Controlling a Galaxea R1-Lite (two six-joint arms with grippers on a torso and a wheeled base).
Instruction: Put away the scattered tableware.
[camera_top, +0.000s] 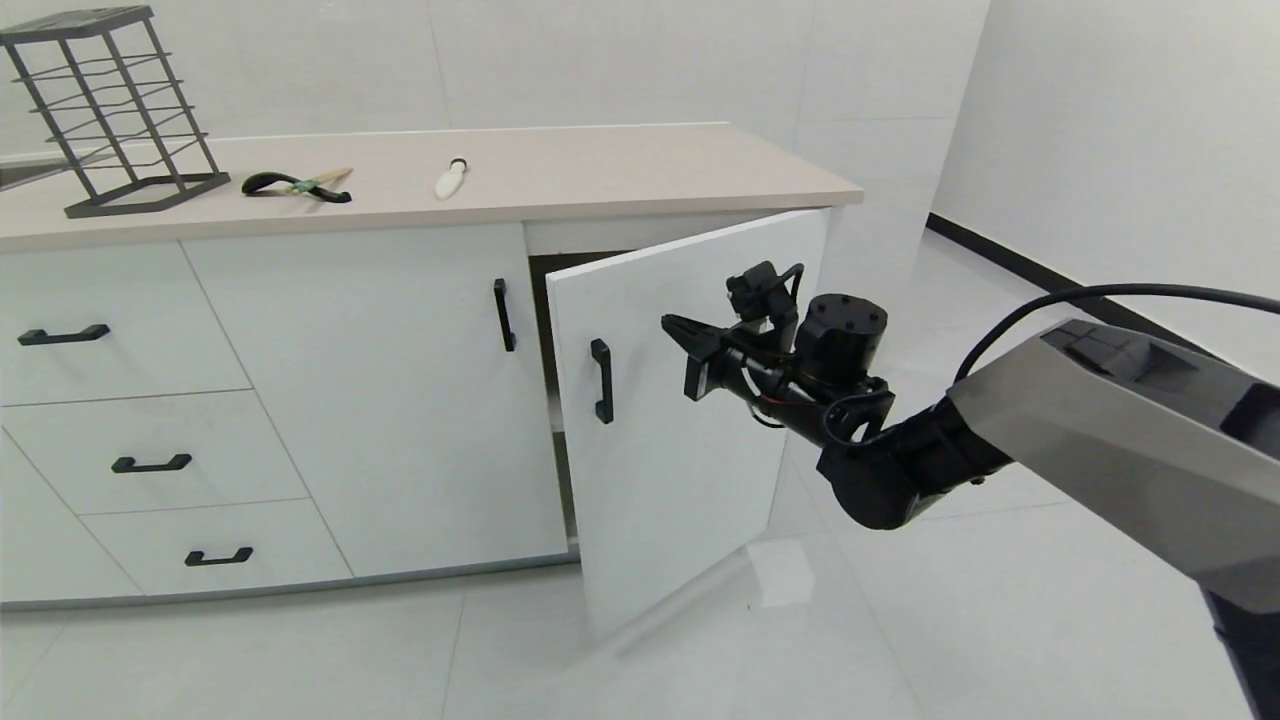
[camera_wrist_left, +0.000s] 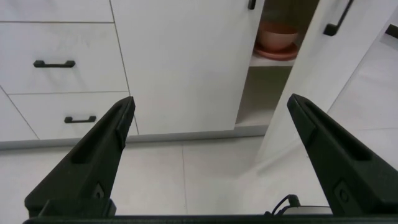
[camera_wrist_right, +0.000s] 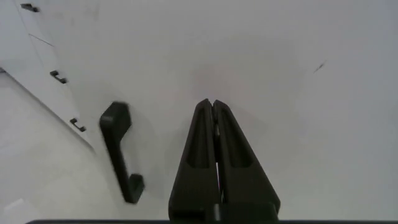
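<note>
On the beige countertop (camera_top: 600, 160) lie a black utensil with a wooden handle (camera_top: 296, 185) and a small white utensil (camera_top: 451, 178). Below it, the white cabinet door (camera_top: 690, 420) stands partly open, with a black handle (camera_top: 601, 381). My right gripper (camera_top: 670, 322) is shut and empty, its tip close to the door's front, just beside the handle. In the right wrist view the shut gripper (camera_wrist_right: 212, 104) points at the door (camera_wrist_right: 298, 68) next to the handle (camera_wrist_right: 121, 152). My left gripper (camera_wrist_left: 211, 102) hangs open and empty above the floor, facing the cabinet, where pink bowls (camera_wrist_left: 278, 36) rest on a shelf.
A black wire rack (camera_top: 115, 110) stands at the countertop's left end. Three drawers with black handles (camera_top: 150, 463) fill the cabinet's left side. A second door (camera_top: 380, 400) beside the open one is closed. Bare white tile floor (camera_top: 700, 650) stretches in front.
</note>
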